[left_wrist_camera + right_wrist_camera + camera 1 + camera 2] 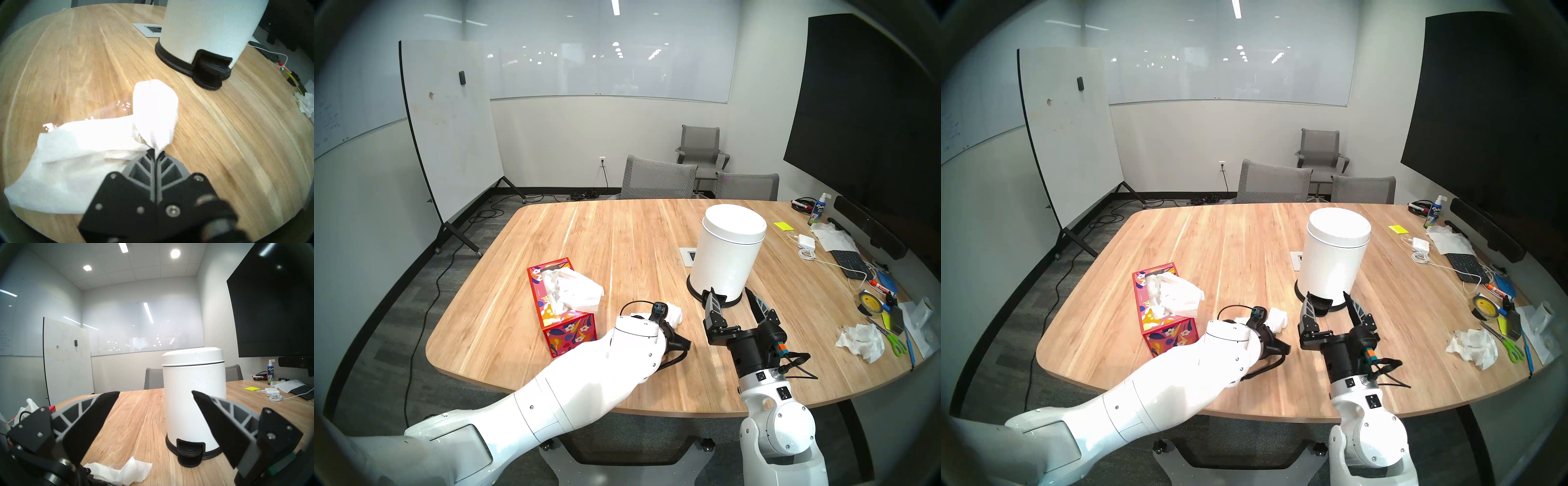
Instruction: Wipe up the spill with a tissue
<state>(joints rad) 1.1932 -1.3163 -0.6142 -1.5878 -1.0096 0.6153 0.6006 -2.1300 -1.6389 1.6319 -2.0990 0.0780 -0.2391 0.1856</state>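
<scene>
In the left wrist view my left gripper [155,152] is shut, pinching a bunched corner of the white tissue [81,152]. The rest of the tissue lies spread flat on the wooden table [229,135] to the gripper's left. The spill [117,108] is a clear wet patch with white glints at the tissue's far edge, partly covered by it. From the head the tissue [674,312] shows just beyond my left wrist, and the spill is too faint to see. My right gripper [730,293] hovers open and empty in front of the bin's pedal [189,450].
A white pedal bin [728,251] stands right of the tissue. The red floral tissue box [565,325] sits to its left, a sheet sticking out. A crumpled paper wad [862,341], scissors, tape, cables and a keyboard crowd the table's right edge.
</scene>
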